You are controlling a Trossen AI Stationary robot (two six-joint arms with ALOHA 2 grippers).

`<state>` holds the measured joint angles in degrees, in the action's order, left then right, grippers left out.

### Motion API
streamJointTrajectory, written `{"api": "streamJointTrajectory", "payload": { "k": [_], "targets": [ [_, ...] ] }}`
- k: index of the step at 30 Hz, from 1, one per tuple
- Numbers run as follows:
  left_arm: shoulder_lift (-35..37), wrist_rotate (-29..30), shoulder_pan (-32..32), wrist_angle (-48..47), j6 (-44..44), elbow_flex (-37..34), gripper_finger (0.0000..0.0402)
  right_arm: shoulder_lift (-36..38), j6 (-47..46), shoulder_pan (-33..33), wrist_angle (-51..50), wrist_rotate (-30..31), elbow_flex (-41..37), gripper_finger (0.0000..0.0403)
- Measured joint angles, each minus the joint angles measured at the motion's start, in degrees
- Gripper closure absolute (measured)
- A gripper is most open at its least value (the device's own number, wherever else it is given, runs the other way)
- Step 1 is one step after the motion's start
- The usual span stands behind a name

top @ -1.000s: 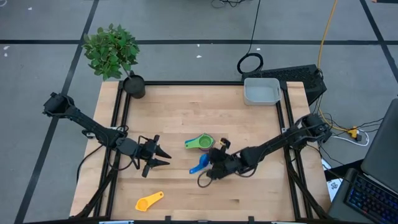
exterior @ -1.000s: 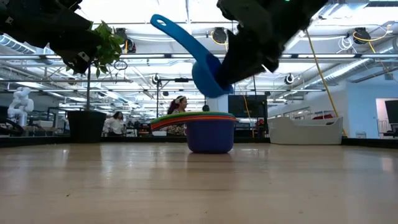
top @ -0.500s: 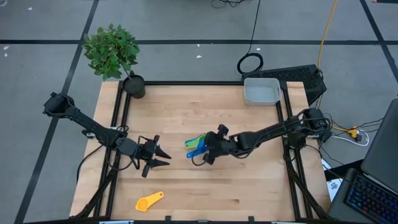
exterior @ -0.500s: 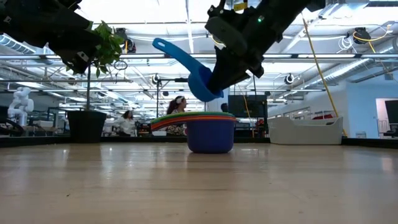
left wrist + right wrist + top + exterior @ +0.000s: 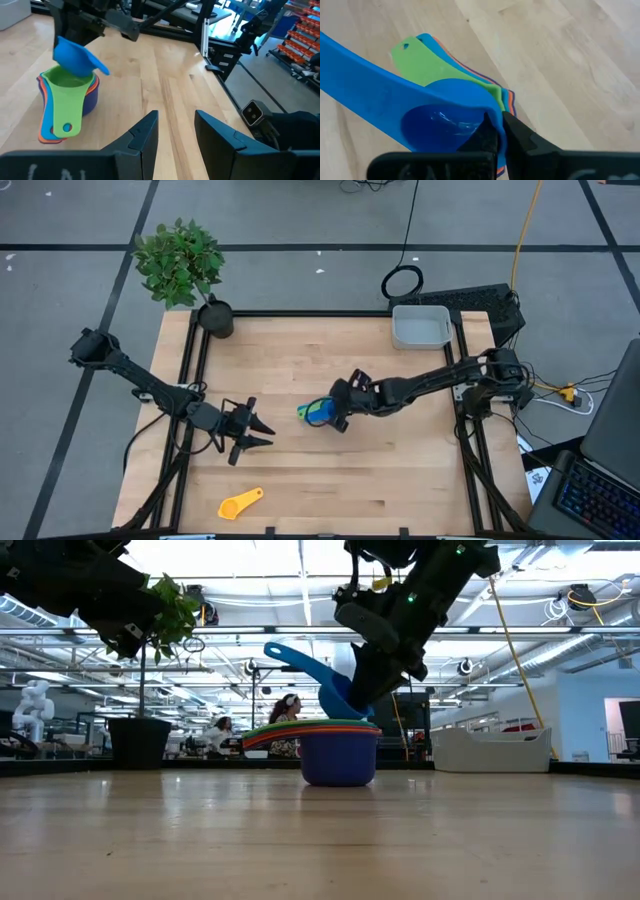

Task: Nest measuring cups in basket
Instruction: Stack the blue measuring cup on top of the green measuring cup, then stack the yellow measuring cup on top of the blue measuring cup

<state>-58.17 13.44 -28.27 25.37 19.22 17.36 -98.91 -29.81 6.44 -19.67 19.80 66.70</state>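
A stack of nested cups (image 5: 316, 411) stands on the table's middle, its dark blue bottom cup (image 5: 338, 756) resting on the wood and the green cup (image 5: 66, 91) on top. My right gripper (image 5: 337, 418) is shut on the medium blue cup (image 5: 335, 692), just over the stack. A yellow cup (image 5: 240, 503) lies flat near the front edge. The grey basket (image 5: 421, 327) stands at the far right. My left gripper (image 5: 262, 432) is open and empty, left of the stack. My right gripper pinches the medium blue cup's bowl wall (image 5: 496, 122) on the side opposite its handle, one finger (image 5: 482, 136) inside the bowl and one (image 5: 522, 136) outside. The fingers slant down from the table's right. The cup is tilted, handle (image 5: 287, 653) raised, bowl bottom at the stack's top rim.
A black pot with a green plant (image 5: 214, 317) stands at the far left corner. Black rails (image 5: 190, 380) run along the table's left and right sides. Bare wood lies between the stack and the basket.
My right gripper has carried the medium blue cup from the stack's near side toward the far edge and down, over the stack. The cup, held high before, now has its bowl at the green cup's rim, handle still raised.
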Motion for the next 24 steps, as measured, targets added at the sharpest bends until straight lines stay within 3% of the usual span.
{"api": "streamJointTrajectory", "payload": {
  "k": [7,24],
  "targets": [
    [0.0,0.1,0.0,-0.4,-0.1,0.0,0.0270,0.0,0.6,-1.4,0.1,-3.5,0.0,0.0390],
    [0.0,0.2,0.0,-1.5,-0.7,0.0,0.0270,0.0,0.6,-1.6,0.1,-5.0,0.0,0.0347]
  ]
}}
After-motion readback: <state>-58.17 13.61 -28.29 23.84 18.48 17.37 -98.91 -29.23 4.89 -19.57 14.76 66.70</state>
